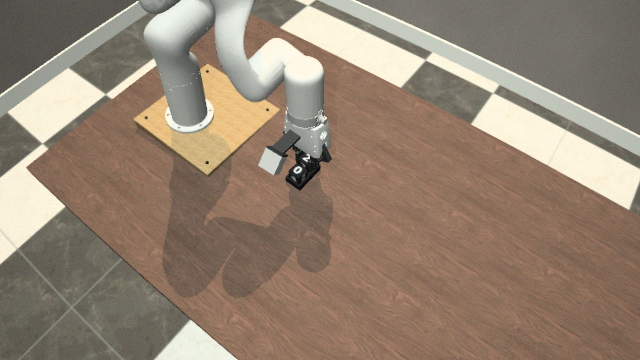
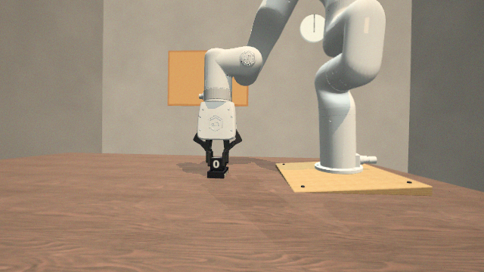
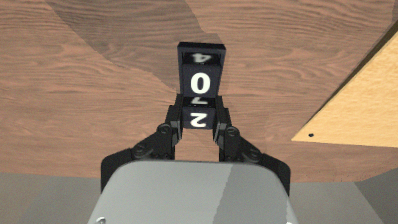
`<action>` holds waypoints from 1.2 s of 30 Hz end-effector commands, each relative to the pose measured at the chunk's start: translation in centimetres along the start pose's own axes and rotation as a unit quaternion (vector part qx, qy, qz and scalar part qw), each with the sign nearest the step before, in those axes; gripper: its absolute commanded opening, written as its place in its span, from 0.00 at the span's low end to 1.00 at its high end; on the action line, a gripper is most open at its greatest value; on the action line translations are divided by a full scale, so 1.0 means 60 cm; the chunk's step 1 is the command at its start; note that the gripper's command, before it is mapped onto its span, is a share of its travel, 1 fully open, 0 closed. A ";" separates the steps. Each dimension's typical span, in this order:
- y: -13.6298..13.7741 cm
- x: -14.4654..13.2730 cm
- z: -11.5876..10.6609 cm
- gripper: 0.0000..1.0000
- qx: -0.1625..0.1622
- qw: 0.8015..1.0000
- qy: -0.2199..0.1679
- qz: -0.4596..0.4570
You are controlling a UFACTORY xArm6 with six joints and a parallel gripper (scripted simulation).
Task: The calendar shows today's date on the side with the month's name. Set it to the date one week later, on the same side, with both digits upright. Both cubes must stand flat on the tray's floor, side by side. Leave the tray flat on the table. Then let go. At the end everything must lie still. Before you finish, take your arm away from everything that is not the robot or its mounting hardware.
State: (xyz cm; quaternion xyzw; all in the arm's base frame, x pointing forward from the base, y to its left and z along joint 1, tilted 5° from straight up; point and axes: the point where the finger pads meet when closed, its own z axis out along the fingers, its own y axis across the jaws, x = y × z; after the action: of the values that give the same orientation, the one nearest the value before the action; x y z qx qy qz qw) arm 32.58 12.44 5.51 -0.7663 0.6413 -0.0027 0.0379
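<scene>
The small black tray (image 1: 300,186) (image 2: 216,175) (image 3: 202,45) stands flat on the table. One black cube (image 1: 297,171) (image 3: 200,82) sits in it with a 0 on top and a 4 on its outer side. The other black cube (image 1: 306,158) (image 2: 216,163) (image 3: 198,120) has a 2 on top, a 0 facing the exterior camera and a partly covered 7 facing its neighbour. My gripper (image 1: 308,161) (image 2: 217,159) (image 3: 198,104) points down, shut on this second cube, low at the tray's other end. Whether it touches the tray's floor is hidden. The month's name is not readable in any view.
The robot's wooden base plate (image 1: 245,120) (image 2: 359,181) (image 3: 360,115) lies beside the tray, with a gap of table (image 1: 400,225) (image 2: 151,227) between them. The grey camera block (image 1: 272,160) sticks out from the wrist, above the table, on the side of the cube with the 0 on top.
</scene>
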 end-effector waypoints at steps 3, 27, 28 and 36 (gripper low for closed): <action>-0.002 0.000 -0.002 0.29 0.002 1.000 0.000 0.000; -0.002 0.000 0.008 0.29 0.002 1.000 0.000 0.000; -0.002 0.000 0.009 0.29 0.002 1.000 0.000 0.000; -0.002 0.000 0.014 0.29 0.002 1.000 0.000 0.000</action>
State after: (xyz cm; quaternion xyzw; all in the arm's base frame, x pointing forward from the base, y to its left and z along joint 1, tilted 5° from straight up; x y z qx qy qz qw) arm 32.62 12.49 4.69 -0.7663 0.6413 -0.0027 0.0378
